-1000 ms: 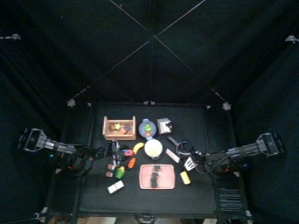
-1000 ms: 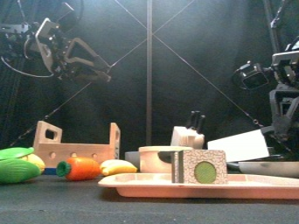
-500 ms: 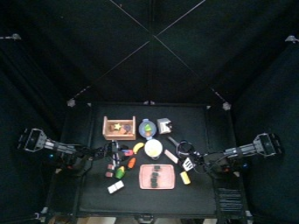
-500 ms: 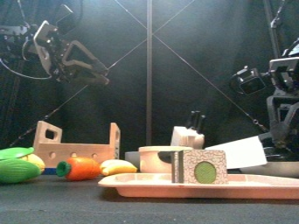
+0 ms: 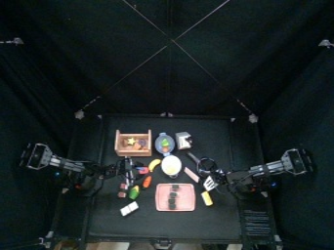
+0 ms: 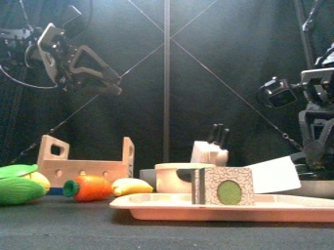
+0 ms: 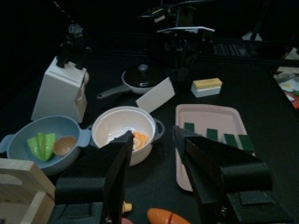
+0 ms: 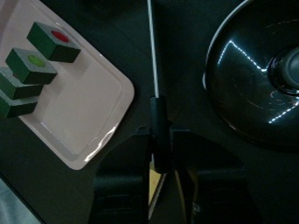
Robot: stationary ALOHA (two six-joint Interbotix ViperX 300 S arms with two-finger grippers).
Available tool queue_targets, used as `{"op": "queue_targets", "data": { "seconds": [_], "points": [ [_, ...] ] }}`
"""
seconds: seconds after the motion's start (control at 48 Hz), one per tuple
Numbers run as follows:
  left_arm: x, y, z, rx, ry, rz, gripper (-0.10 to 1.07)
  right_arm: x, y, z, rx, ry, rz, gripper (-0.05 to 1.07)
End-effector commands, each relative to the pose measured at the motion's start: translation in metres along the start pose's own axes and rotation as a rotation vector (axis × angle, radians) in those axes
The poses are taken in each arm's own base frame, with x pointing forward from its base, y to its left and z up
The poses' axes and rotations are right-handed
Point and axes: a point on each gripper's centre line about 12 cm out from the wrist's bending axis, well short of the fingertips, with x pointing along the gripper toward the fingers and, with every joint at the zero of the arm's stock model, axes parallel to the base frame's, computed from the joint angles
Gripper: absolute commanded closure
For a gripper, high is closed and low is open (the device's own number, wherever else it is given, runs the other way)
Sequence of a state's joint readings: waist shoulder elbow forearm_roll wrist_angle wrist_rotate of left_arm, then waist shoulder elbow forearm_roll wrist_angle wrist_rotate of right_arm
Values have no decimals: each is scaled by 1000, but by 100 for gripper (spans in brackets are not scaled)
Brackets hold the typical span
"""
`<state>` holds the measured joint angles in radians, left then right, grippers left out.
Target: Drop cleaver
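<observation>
The cleaver (image 8: 153,52) shows edge-on in the right wrist view, a thin whitish blade with its dark handle running back between the jaws. My right gripper (image 8: 156,156) is open, jaws parted on both sides of the handle; I cannot see whether they touch it. From the front the blade (image 6: 275,175) hangs low at the right, just behind the pink board (image 6: 280,205). From above the cleaver (image 5: 209,183) lies beside the right gripper (image 5: 221,182). My left gripper (image 7: 170,162) is open and empty, held high at the left (image 6: 98,73).
A black frying pan (image 8: 263,74) sits close beside the cleaver. The pink board (image 8: 82,114) carries green-topped blocks (image 8: 47,52). A wooden crate (image 6: 89,161), carrot (image 6: 89,187), white bowl (image 7: 122,131), knife block (image 7: 65,87) and yellow block (image 7: 208,86) crowd the table.
The right arm has come down and the cleaver's blade has sunk lower toward the table. The right jaws have parted wider. The left arm has not moved.
</observation>
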<state>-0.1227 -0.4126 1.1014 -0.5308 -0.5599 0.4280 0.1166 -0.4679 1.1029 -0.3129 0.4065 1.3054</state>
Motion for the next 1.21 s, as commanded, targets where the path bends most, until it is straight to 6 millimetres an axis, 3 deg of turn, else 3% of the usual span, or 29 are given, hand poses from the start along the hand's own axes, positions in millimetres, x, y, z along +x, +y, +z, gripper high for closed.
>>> {"op": "queue_targets", "data": {
  "seconds": [0.0,0.25,1.188],
  "points": [
    [1,0,3,1,-11,0,17,-2,3,3,6,-7,11,36],
    [1,0,3,-1,-11,0,17,-2,3,3,13,-5,9,23],
    [0,0,1,-1,-5,0,17,-3,7,3,9,-6,21,23]
  ]
}}
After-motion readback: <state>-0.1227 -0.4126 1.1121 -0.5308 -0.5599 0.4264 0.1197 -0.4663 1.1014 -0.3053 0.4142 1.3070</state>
